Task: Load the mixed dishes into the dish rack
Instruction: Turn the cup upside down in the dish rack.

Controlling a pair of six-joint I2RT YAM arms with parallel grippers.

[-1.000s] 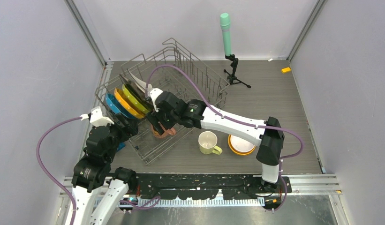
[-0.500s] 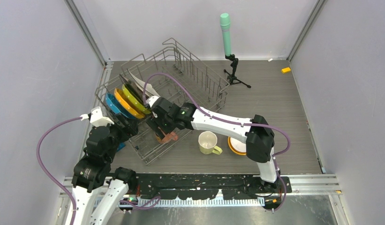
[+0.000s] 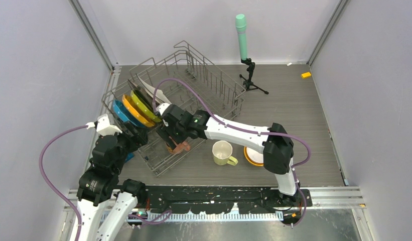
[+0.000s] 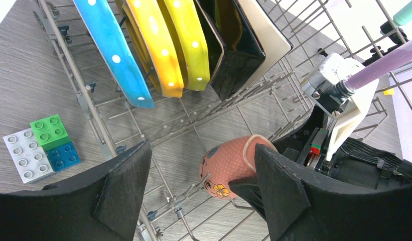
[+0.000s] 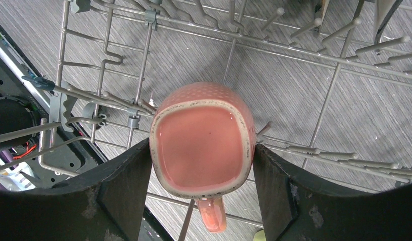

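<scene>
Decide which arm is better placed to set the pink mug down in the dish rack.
Right. The right gripper is shut on the pink mug, holding it low inside the dish rack; the left gripper hangs open and empty alongside.

1. We see a grey wood-grain table (image 3: 294, 110).
2. The dish rack (image 3: 214, 85) stands on its far-left part.
3. A pale-yellow mug (image 3: 223, 152) and an orange bowl (image 3: 248, 159) sit side by side, right of the rack's near corner.
4. A black tripod (image 3: 252, 80) stands at the back, with a small orange block (image 3: 306, 75) to its right.
5. Toy bricks (image 4: 40, 147) lie just outside the rack's wall.
</scene>
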